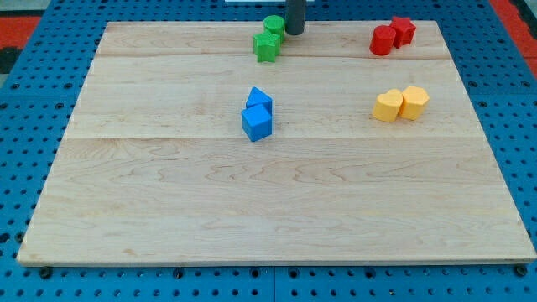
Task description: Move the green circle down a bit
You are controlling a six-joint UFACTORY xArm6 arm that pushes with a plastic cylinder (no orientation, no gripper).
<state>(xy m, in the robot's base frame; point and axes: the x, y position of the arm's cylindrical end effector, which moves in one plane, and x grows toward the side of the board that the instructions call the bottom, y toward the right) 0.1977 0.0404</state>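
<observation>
Resting upright: green circle, round, no long axis | my tip just right, no jaws

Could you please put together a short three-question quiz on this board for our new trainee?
1. True or false: my tip stands at the view's bottom edge of the wooden board.
2. Which block touches the green circle? A) the green star-like block B) the blue cube C) a yellow block
3. Fill in: relative to the green circle, my tip is on the view's ____ side.

Key: 1. False, it stands near the view's top edge. 2. A, lying just below the circle. 3. Right, close beside the circle; whether they touch cannot be told.
</observation>
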